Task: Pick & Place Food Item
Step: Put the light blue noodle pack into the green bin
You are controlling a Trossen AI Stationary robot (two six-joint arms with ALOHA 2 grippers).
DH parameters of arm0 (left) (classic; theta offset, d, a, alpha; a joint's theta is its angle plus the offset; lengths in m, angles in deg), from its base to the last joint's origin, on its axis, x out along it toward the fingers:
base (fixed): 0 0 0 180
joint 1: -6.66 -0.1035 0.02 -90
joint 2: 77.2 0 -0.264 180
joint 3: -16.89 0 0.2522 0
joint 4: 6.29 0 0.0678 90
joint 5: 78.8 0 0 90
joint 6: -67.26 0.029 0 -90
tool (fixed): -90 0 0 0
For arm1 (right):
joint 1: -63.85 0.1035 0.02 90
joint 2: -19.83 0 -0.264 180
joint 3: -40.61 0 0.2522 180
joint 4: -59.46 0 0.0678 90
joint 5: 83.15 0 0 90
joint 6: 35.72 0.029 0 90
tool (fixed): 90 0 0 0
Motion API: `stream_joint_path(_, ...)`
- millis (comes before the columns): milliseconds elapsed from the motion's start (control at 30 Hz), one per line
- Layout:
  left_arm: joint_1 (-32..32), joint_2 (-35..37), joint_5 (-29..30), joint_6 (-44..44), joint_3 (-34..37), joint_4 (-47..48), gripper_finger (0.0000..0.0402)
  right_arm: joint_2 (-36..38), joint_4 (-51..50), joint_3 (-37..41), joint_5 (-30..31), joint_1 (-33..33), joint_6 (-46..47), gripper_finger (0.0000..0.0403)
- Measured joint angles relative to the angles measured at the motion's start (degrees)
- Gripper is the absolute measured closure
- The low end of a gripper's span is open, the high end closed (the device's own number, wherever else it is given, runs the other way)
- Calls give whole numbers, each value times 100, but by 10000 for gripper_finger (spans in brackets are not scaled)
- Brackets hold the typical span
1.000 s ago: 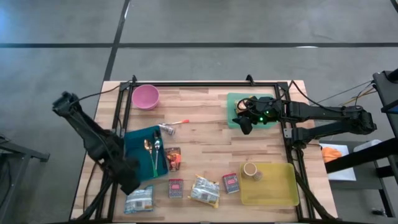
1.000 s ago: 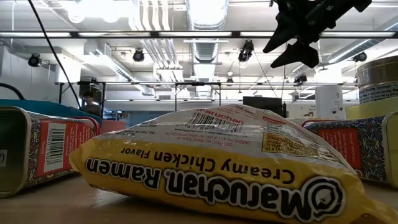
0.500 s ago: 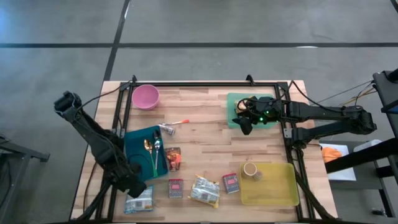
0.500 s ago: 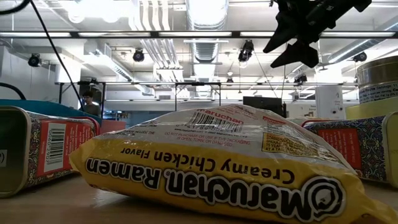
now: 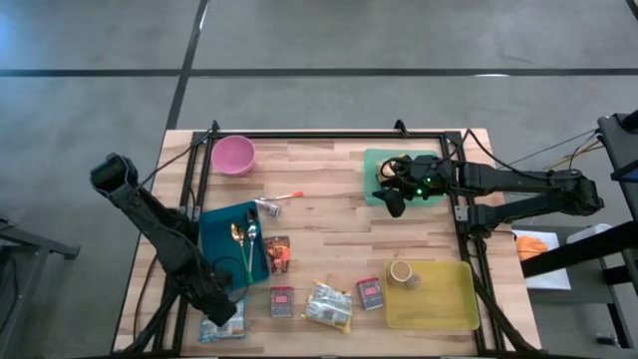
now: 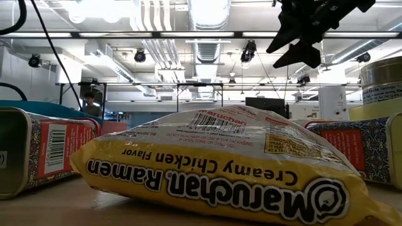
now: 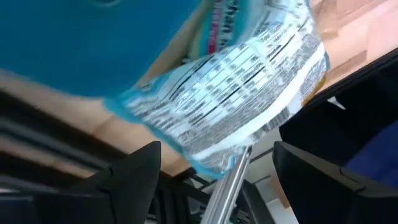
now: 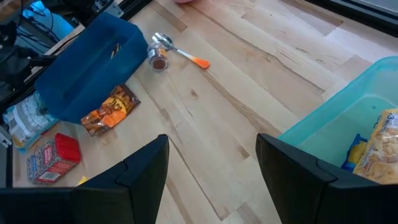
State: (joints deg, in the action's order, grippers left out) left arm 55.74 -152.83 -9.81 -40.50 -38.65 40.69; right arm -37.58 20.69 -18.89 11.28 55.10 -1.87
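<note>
My left arm reaches low, its jaws spread over the blue-white packet (image 5: 221,321), my right jaws wait open above the green tray (image 5: 374,160), and the yellow packet (image 6: 220,169) reads "Maruchan Ramen, Creamy Chicken Flavor".

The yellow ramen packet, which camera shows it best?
The low view: the ramen packet fills the picture and its label reads clearly. The high view shows it small; the right wrist view barely catches it; the left wrist view misses it.

Yellow ramen packet (image 6: 220,169), partly white pouch (image 7: 242,93)
</note>
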Motion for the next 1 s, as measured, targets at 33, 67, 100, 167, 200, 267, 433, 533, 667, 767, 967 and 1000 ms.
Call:
stream_joint_path(33,0,-62,0,85,0,-82,87,0,0,0,0,2,-2,166)
stream_joint_path(67,0,-111,2,196,0,-152,87,0,0,0,0,2,-5,166)
stream_joint_path(100,0,-166,2,318,0,-237,87,0,0,0,0,0,-6,166)
stream_joint_path(167,2,-291,6,555,4,-410,87,0,0,0,0,1,-31,166)
stream_joint_path(200,2,-349,9,684,10,-455,87,0,2,0,0,0,-42,166)
stream_joint_path(267,7,-455,19,934,11,-503,87,0,0,0,-6,0,-46,166)
stream_joint_path(433,11,-617,23,1525,-54,-349,87,0,0,0,-13,1,-46,166)
stream_joint_path(533,11,-639,48,1903,-117,-146,94,0,0,0,-13,2,-53,166)
stream_joint_path(667,11,-615,64,2259,-186,-11,131,0,0,0,-13,0,-55,166)
stream_joint_path(767,11,-613,63,2386,-219,2,176,0,1,0,-13,2,-54,166)
stream_joint_path(967,11,-613,65,2533,-212,6,260,0,2,0,-13,1,-46,166)
stream_joint_path(1000,11,-613,65,2538,-212,8,269,0,4,0,-12,0,-45,166)
